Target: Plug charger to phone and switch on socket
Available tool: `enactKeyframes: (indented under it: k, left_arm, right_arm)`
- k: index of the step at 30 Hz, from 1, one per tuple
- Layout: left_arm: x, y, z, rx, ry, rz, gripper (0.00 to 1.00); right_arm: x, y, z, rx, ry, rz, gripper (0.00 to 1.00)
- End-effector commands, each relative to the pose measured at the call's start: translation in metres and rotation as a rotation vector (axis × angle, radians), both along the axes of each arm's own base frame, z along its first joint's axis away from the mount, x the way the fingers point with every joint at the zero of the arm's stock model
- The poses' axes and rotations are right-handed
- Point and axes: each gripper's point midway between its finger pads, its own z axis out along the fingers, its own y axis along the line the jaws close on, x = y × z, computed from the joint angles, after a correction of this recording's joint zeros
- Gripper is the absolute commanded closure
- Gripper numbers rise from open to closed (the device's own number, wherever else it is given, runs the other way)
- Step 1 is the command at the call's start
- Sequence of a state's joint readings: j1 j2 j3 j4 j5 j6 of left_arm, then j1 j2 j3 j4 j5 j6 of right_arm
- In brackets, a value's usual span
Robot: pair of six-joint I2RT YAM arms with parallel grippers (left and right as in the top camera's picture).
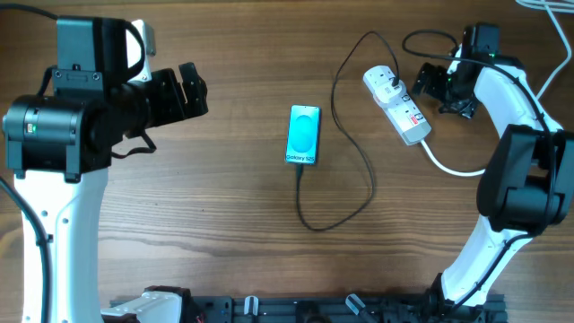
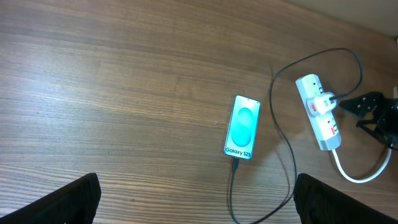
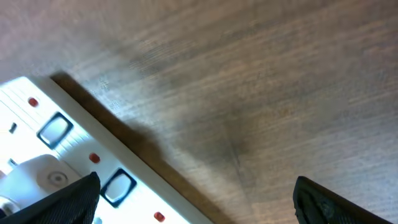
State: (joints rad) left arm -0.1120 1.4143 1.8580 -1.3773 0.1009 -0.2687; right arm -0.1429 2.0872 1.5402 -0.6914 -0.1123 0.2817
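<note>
The phone [image 1: 303, 135] lies screen up at the table's middle, its cyan screen lit. It also shows in the left wrist view [image 2: 242, 127]. The thin black charger cable [image 1: 361, 161] runs from the phone's near short edge, loops right and up to a plug in the white socket strip [image 1: 398, 105]. The connector sits at the phone's port [image 2: 235, 163]. My right gripper [image 1: 432, 82] is open just right of the strip, whose face with red marks fills the lower left of the right wrist view [image 3: 74, 155]. My left gripper [image 1: 192, 90] is open and empty, far left of the phone.
The strip's thick white cord [image 1: 453, 167] curves right behind the right arm. Another white cable [image 1: 556, 36] crosses the top right corner. A black rail [image 1: 314, 309] runs along the table's front edge.
</note>
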Motion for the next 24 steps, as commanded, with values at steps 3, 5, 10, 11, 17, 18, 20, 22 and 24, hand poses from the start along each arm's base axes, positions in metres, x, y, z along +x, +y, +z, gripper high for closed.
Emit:
enactKeyframes:
  k: [3,5,10,11,17,18,20,22,24]
  left_arm:
    - [-0.001,0.003,0.002,0.008,-0.006,0.017,0.0]
    - [-0.001,0.003,0.002,0.008,-0.006,0.016,0.0]
    - [-0.001,0.003,0.002,0.008,-0.006,0.016,0.0]
    - [-0.001,0.003,0.002,0.008,-0.006,0.017,0.0]
    - [-0.001,0.003,0.002,0.008,-0.006,0.017,0.0]
    - [-0.001,0.003,0.002,0.008,-0.006,0.017,0.0]
    - [-0.001,0.003,0.002,0.008,-0.006,0.017,0.0]
    - [-0.001,0.003,0.002,0.008,-0.006,0.017,0.0]
    - [-0.001,0.003,0.002,0.008,-0.006,0.017,0.0]
  right_arm:
    - [0.006,0.004,-0.003,0.026,-0.009,-0.024,0.0]
    - [0.005,0.004,-0.004,0.029,-0.003,-0.028,0.0]
    - [-0.003,0.005,-0.018,0.047,0.051,-0.074,0.0]
    - [-0.004,0.007,-0.023,0.056,0.061,-0.072,0.0]
    - [-0.008,0.012,-0.031,0.083,0.087,-0.064,0.0]
    - [-0.008,0.012,-0.031,0.083,0.089,-0.065,0.01]
    - [-0.009,0.012,-0.031,0.083,0.092,-0.064,0.0]
    - [-0.011,0.013,-0.032,0.084,0.1,-0.062,0.01]
    - [-0.013,0.013,-0.032,0.084,0.107,-0.062,0.0]
